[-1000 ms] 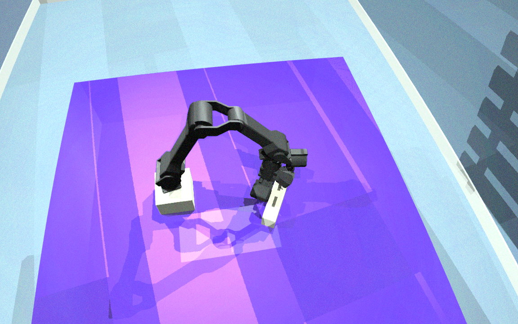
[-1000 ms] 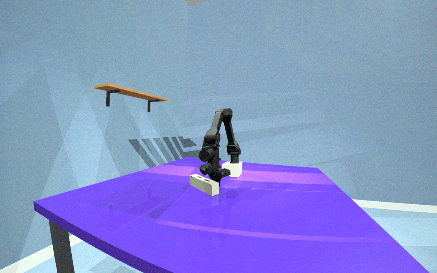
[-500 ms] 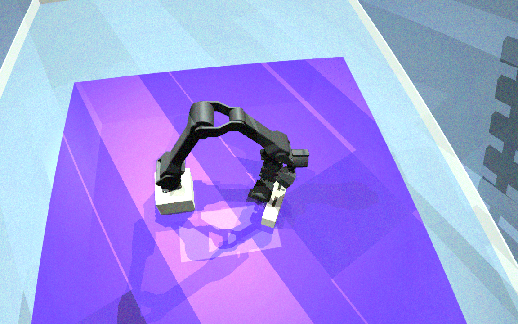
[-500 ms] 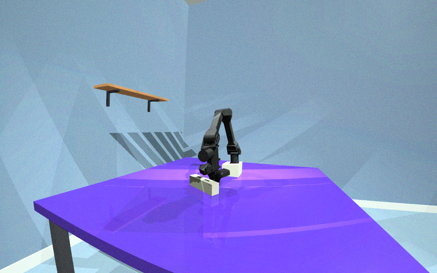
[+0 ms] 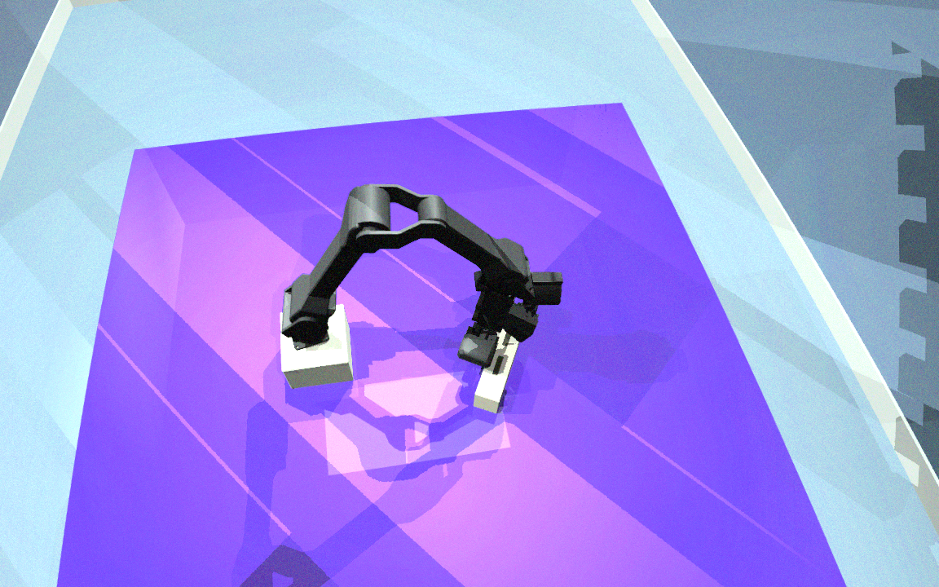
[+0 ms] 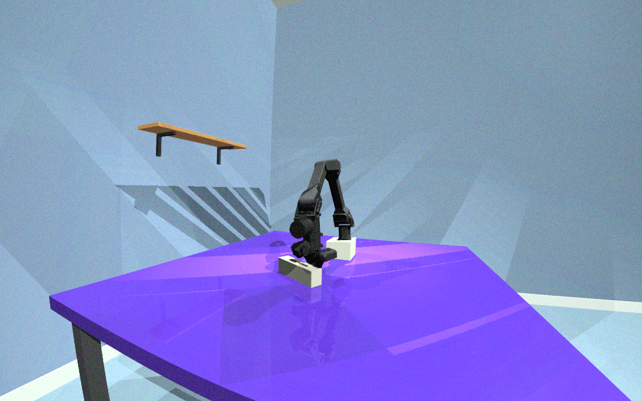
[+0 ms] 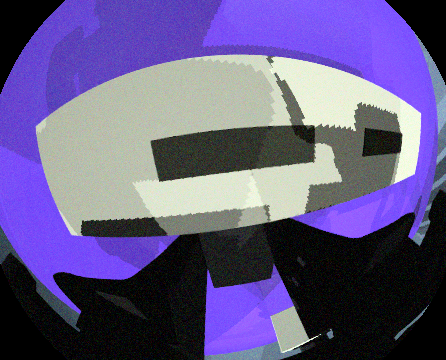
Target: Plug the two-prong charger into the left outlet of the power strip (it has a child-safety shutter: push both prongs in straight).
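Note:
The white power strip (image 5: 491, 384) (image 6: 297, 273) (image 7: 98, 145) lies on the purple table. In the wrist view its top shows a long dark recess (image 7: 233, 152) and a smaller dark one (image 7: 382, 142) at the right. My gripper (image 7: 233, 220) is shut on the charger (image 7: 238, 260), a small dark block between the fingers. In the wrist view the charger meets the strip's lower long edge, below the long recess. The fingertips are hidden in the top view, and the gripper is low beside the strip in the exterior view. The prongs are not visible, and I cannot tell the charger's height or contact.
The white base block (image 5: 318, 364) (image 6: 341, 248) (image 7: 289, 327) of the arm stands on the purple table (image 5: 604, 496) (image 6: 413, 309). Shadows and light bands cross the table and strip. A wooden shelf (image 6: 188, 134) hangs on the wall, away from the arm.

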### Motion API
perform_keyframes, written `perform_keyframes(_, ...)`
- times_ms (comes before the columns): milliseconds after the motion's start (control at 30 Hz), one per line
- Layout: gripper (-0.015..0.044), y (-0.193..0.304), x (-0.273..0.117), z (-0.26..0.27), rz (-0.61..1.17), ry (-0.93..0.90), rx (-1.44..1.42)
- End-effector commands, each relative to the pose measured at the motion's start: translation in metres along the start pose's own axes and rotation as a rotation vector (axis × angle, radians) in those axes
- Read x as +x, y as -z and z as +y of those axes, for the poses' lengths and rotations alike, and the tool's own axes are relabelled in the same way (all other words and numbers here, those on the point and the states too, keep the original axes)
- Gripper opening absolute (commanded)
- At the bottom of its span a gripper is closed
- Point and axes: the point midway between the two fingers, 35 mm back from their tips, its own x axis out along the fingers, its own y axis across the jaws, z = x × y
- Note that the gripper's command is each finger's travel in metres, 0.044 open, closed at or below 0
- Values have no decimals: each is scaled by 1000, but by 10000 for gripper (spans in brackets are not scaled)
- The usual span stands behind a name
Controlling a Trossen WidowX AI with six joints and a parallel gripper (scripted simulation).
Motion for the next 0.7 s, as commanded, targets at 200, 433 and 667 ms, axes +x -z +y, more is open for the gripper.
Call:
perform_keyframes(200,0,0,0,0,1,0,0)
perform_keyframes(433,26,0,0,0,1,0,0)
perform_keyframes(667,210,0,0,0,1,0,0)
